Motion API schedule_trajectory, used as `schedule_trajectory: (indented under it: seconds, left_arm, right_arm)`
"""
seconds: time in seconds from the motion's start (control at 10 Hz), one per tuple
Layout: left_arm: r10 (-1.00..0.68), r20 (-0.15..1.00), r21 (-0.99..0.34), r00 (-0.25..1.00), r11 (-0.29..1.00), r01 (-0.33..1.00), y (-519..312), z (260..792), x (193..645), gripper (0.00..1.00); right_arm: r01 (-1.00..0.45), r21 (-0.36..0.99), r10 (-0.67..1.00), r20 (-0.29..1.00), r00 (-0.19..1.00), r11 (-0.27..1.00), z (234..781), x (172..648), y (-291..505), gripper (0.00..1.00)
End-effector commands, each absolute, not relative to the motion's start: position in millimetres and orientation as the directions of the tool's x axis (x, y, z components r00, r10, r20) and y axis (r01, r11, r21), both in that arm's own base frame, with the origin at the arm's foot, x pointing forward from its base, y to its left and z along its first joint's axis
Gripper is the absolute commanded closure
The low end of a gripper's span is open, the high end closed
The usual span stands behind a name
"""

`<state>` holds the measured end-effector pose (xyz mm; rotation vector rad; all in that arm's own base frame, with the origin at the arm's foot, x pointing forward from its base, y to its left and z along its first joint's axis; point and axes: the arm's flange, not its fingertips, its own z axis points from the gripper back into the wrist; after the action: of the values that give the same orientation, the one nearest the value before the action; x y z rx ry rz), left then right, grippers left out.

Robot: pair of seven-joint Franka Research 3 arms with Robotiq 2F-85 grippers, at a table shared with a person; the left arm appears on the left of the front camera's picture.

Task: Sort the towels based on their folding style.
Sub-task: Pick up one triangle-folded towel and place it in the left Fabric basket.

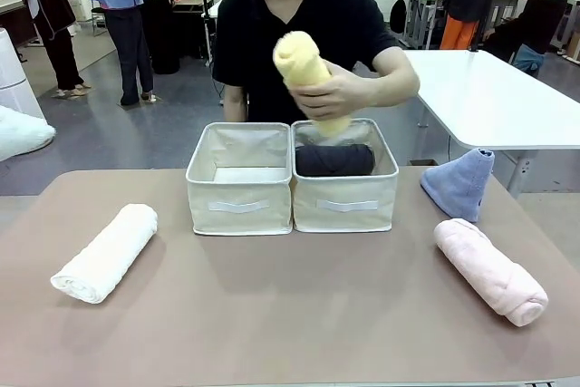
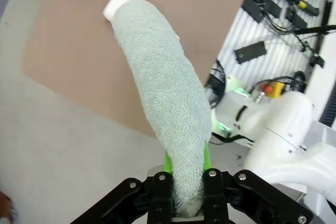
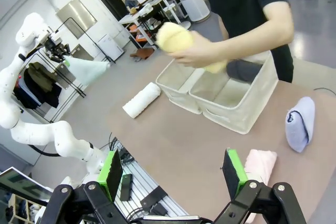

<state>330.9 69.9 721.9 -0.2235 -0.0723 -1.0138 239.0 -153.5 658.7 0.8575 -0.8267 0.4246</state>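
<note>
A person's hand (image 1: 337, 95) holds the pale yellow rolled towel (image 1: 304, 68) upright over the right bin (image 1: 344, 203), where the dark grey roll (image 1: 334, 159) lies. On the table, the white roll (image 1: 106, 252) rests at the left. The pink roll (image 1: 489, 270) lies at the right, and the periwinkle cone (image 1: 460, 183) stands behind it. My left gripper (image 2: 186, 182) is shut on the narrow end of the light teal cone towel (image 2: 163, 93), held in the air off the table's left side (image 3: 86, 69). My right gripper (image 3: 172, 174) is open and empty, above the table's near edge.
The left bin (image 1: 239, 204) stands against the right one at the table's middle back, with nothing showing inside it. A white table (image 1: 494, 97) stands behind at the right. People stand in the background.
</note>
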Motion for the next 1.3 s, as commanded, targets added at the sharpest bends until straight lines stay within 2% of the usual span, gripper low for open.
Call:
schedule_trajectory:
  seconds: [0.0, 0.2, 0.3, 0.5, 0.6, 0.9, 1.0, 1.2]
  left_arm:
    - [-0.877, 0.154, -0.089, 0.455, 0.446, 0.891, 25.0, 718.5, 369.7, 0.81]
    - [-0.928, 0.092, 0.004, 0.362, 0.364, 0.931, -42.7, 703.8, 434.5, 0.81]
    - [-0.939, 0.072, 0.008, 0.335, 0.336, 0.942, -70.1, 696.2, 467.5, 0.81]
    - [-0.943, 0.063, 0.091, 0.326, 0.33, 0.939, -119.5, 688.0, 527.1, 0.81]
    - [-0.948, 0.069, 0.087, 0.311, 0.316, 0.945, -141.7, 684.4, 547.7, 0.81]
    - [-0.95, 0.088, 0.058, 0.299, 0.304, 0.951, -165.6, 683.8, 556.6, 0.81]
    - [-0.955, 0.1, 0.07, 0.278, 0.285, 0.956, -161.8, 660.8, 557.7, 0.81]
    - [-0.955, 0.1, 0.07, 0.278, 0.285, 0.956, -161.8, 660.8, 557.7, 0.81]
  right_arm:
    - [-0.649, 0.49, 0.007, 0.795, 0.607, 0.582, 659.6, 240.8, -153.2, 0.0]
    - [-0.649, 0.49, 0.007, 0.795, 0.607, 0.582, 659.6, 240.8, -153.2, 0.0]
    - [-0.649, 0.49, 0.007, 0.795, 0.607, 0.582, 659.6, 240.8, -153.2, 0.0]
    - [-0.649, 0.49, 0.007, 0.795, 0.607, 0.582, 659.6, 240.8, -153.2, 0.0]
    - [-0.649, 0.49, 0.007, 0.795, 0.607, 0.582, 659.6, 240.8, -153.2, 0.0]
    - [-0.649, 0.49, 0.007, 0.795, 0.607, 0.582, 659.6, 240.8, -153.2, 0.0]
    - [-0.649, 0.49, 0.007, 0.795, 0.607, 0.582, 659.6, 240.8, -153.2, 0.0]
    - [-0.649, 0.49, 0.007, 0.795, 0.607, 0.582, 659.6, 240.8, -153.2, 0.0]
